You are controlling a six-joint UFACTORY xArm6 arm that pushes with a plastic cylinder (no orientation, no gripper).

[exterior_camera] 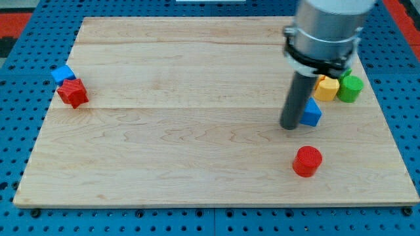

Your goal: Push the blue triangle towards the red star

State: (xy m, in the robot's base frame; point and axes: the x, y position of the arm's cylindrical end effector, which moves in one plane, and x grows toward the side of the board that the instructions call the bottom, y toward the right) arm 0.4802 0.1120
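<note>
My arm comes down from the view's top right, its grey cylindrical body at the top edge, right of centre, and ends in the straight dark rod. There is no hand on this rig to open or close, only the rod. My tip (291,126) rests on the worktop (197,164) right of centre, and the rod stands nearly upright.

The blue triangle (312,113) sits just beside the tip on the view's right, touching the rod or very nearly so; I cannot tell which, since the rod covers its left edge. The tip is therefore on the side of the triangle that faces the far-left blocks.

Just above the triangle, toward the view's top right, a yellow block (326,87) is partly hidden behind the arm, and its shape is not clear to me. A green cylinder (350,88) stands touching or just beside it on the right. Below the tip, toward the view's bottom, a red cylinder (307,161) stands alone, apart from the others.

Well apart, at the worktop's left edge, lies the red star (73,92), with a blue cube (62,73) touching it at the upper left. The wood between my tip and the star carries no blocks.
</note>
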